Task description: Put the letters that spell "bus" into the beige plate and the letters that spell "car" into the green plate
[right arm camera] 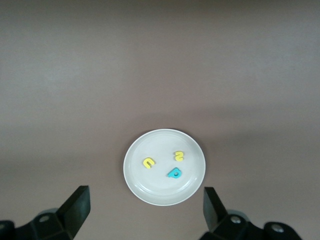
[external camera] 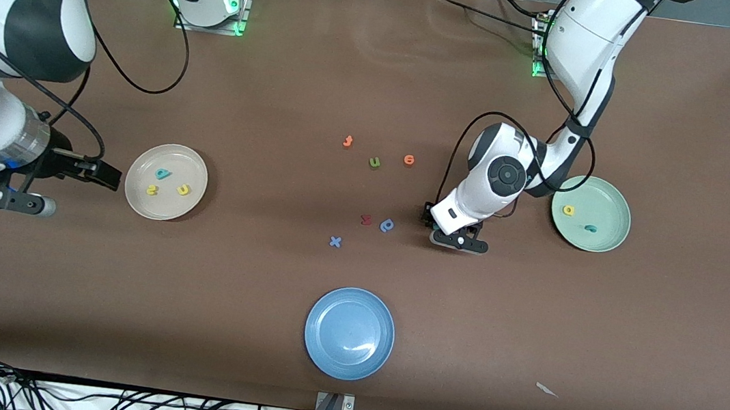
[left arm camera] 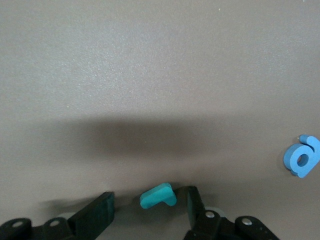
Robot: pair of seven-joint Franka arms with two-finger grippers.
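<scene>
The teal "r" (left arm camera: 158, 195) lies flat on the table between my left gripper (left arm camera: 150, 212) fingers, neither finger (left arm camera: 195, 202) touching it, both standing a little off. It is the last letter of "car" outside a plate, which is why I am down here at it, in the middle stretch of the table toward the left arm's end. My jaws are partly apart, straddling the letter, not yet clamped on it.

The green plate (external camera: 612, 240) sits just beside my arm, closer to the table's edge at that end, and holds the yellow "a" (external camera: 568, 210) and teal "c" (external camera: 590, 228).

The beige plate (external camera: 139, 200), toward the right arm's end, already carries the teal "b" (external camera: 163, 174), yellow "s" (external camera: 151, 190) and yellow "u" (external camera: 183, 190), so "bus" looks finished.

My right gripper (external camera: 108, 174) waits wide apart and empty beside that plate
</scene>
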